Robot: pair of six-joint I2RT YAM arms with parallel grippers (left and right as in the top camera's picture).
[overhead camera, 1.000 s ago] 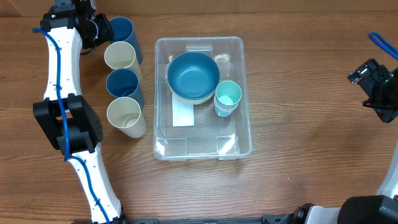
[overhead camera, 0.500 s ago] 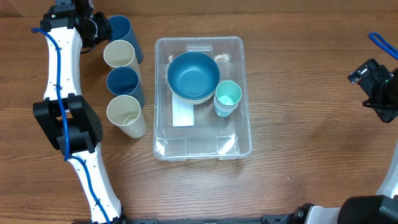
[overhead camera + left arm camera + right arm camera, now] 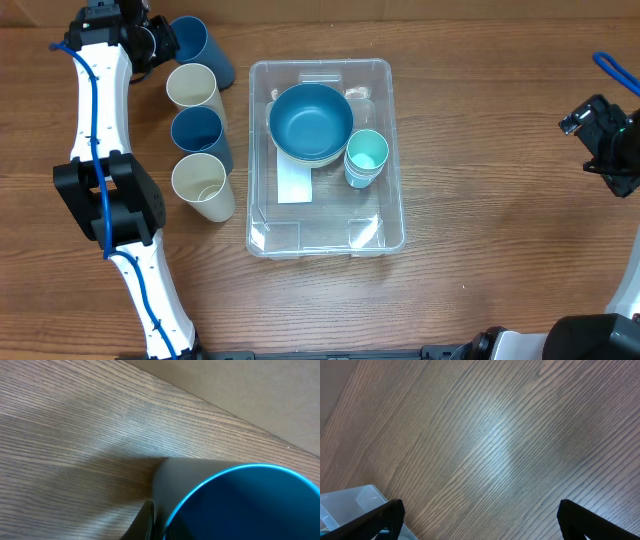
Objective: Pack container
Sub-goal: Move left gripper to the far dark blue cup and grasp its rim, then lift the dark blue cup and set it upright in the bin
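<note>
The clear plastic container (image 3: 390, 190) stands in the middle of the table with a white label on its base. Inside it sit a large blue bowl (image 3: 309, 122) and a small teal cup (image 3: 366, 155). My left gripper (image 3: 160, 42) is shut on the rim of a dark blue cup (image 3: 195, 45) at the far left, tilting it away from the cup row; the cup fills the lower right of the left wrist view (image 3: 245, 505). My right gripper (image 3: 480, 520) is open and empty over bare wood at the far right, with the container's corner (image 3: 350, 505) at lower left.
Three more cups stand in a column left of the container: cream (image 3: 192, 88), blue (image 3: 198, 133), cream (image 3: 202, 185). A blue cable (image 3: 615, 70) lies at the right edge. The left arm (image 3: 100, 150) runs down the left side.
The dark blue cup in my left gripper has tilted and shifted slightly up and left, away from the cream cup. The right arm has not moved.
</note>
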